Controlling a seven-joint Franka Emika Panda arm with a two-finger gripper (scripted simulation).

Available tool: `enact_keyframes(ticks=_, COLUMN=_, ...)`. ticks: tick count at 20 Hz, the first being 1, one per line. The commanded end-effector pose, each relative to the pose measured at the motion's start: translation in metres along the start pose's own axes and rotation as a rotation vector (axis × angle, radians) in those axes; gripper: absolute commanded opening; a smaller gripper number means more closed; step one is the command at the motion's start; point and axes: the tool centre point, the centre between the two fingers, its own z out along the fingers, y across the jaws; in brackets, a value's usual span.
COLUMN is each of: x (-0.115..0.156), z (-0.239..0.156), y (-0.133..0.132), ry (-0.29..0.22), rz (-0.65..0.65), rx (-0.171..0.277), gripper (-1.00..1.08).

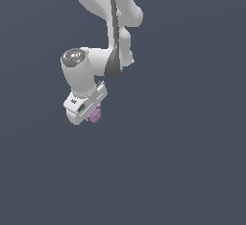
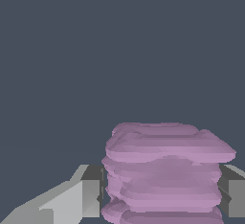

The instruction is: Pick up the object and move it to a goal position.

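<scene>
The fingers (image 2: 91,196) pinch the pink ribbed spool (image 1: 94,116) from both sides; it looks mid-carry, needing a steady move to the goal.

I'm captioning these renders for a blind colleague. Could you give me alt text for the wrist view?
A pink-purple ribbed spool fills the lower part of the wrist view, clamped between two grey fingers that press against its sides. Everything behind it is plain dark blue-grey, with nothing else in sight.
</scene>
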Motion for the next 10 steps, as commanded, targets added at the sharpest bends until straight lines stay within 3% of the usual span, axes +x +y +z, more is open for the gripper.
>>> enact_keyframes(ticks=1, x=-0.023, z=-0.008, y=0.003, ry=0.001, rz=-0.001, rx=0.000, gripper=-1.00)
enact_keyframes(ticks=10, x=-0.068, z=-0.023, y=0.012, ry=0.001, rz=-0.002, rx=0.000, gripper=-1.00)
